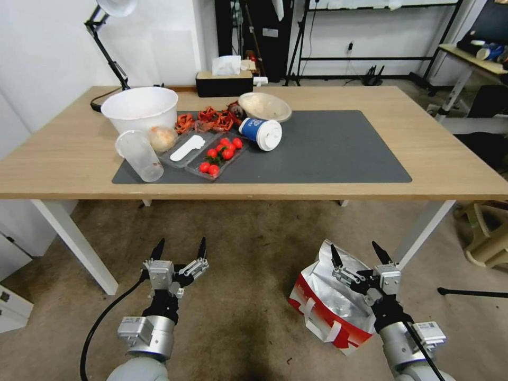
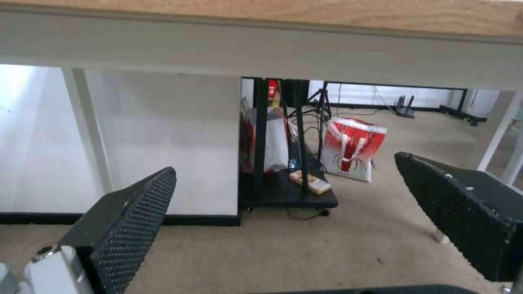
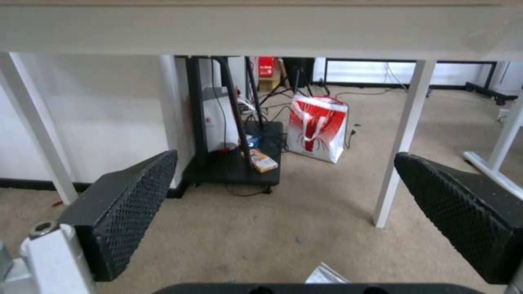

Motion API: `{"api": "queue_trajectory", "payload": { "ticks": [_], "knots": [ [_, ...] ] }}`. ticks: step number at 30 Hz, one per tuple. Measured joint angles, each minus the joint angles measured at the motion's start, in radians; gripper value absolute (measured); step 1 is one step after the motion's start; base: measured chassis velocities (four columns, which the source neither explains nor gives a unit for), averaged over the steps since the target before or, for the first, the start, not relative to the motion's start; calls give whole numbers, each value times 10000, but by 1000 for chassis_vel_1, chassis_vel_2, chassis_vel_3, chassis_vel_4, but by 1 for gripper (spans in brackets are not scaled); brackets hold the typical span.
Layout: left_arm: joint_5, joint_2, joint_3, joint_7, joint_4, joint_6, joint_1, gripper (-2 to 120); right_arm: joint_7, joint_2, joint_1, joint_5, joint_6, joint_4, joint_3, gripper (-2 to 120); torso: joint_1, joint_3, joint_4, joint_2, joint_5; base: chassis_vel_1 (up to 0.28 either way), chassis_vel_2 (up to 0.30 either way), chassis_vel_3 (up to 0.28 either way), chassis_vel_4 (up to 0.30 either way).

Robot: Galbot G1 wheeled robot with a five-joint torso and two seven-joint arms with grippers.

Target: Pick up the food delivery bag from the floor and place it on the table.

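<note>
Two grippers hang released over the floor (image 1: 248,296) before the table (image 1: 63,159): left gripper (image 1: 180,247), and right gripper (image 1: 360,253) above the food delivery bag (image 1: 330,312). Both wrist views show wide-spread fingers (image 2: 133,218) (image 3: 130,204).

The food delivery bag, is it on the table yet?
No, the food delivery bag sits on the floor under the right gripper.

The left gripper (image 2: 283,204) has its black ribbed fingers (image 2: 130,220) spread wide above the beige floor (image 2: 305,253), beneath the desk (image 2: 261,45) edge. Ahead at 12 o'clock stands a black wheeled stand (image 2: 286,192), with a red-and-white bag (image 2: 351,149) just beside it at 1 o'clock.
</note>
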Motion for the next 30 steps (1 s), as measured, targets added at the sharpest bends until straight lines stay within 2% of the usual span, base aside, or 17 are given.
{"api": "queue_trajectory", "payload": {
  "ticks": [26, 30],
  "knots": [
    [-7, -22, 22, 28, 114, -90, 17, 100, -13, 94, 38, -41, -30, -1, -45, 100, -404, -626, 0, -1030, 0, 0, 0, 0, 0],
    [6, -39, 39, 28, 156, -117, 24, 100, 0, 15, 34, 17, -27, 1, 43, 100, -503, -819, 0, -1323, 0, 0, 0, 0, 0]
  ]
}}
